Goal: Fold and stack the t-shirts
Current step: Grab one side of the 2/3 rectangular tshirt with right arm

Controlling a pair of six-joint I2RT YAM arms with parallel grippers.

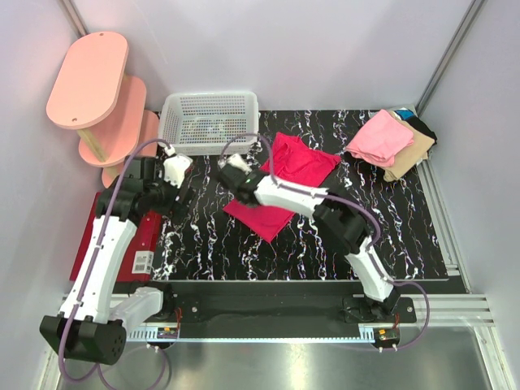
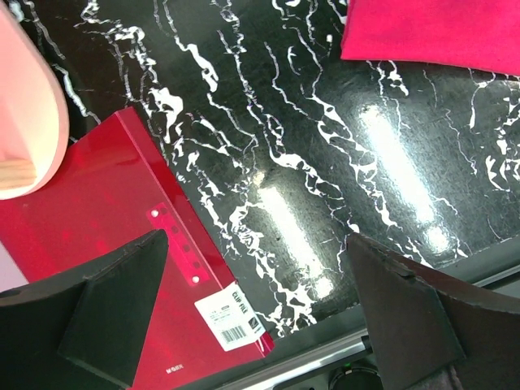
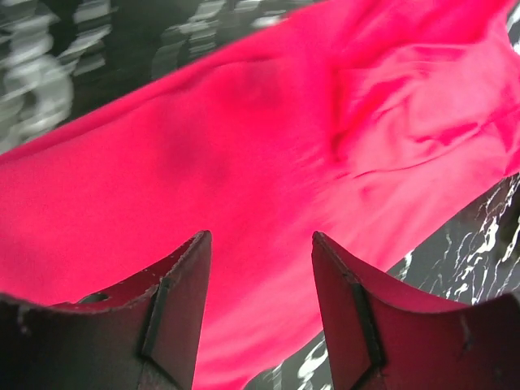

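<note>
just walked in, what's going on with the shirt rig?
The right fingers hang open just above the magenta-red t-shirt, which lies mid-table and looks partly folded. They hold nothing. The left fingers are wide open and empty, off to the left over the dark red mat. A pink shirt, a tan shirt and a black/teal shirt sit piled at the far right corner. The magenta-red one is not yet on that pile.

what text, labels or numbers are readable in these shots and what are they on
On the red mat, a white barcode sticker: bold heading and digits, too blurred and tilted to read.
Near the mat's lower edge, small print: too faint to read.
No other text shows.
</note>
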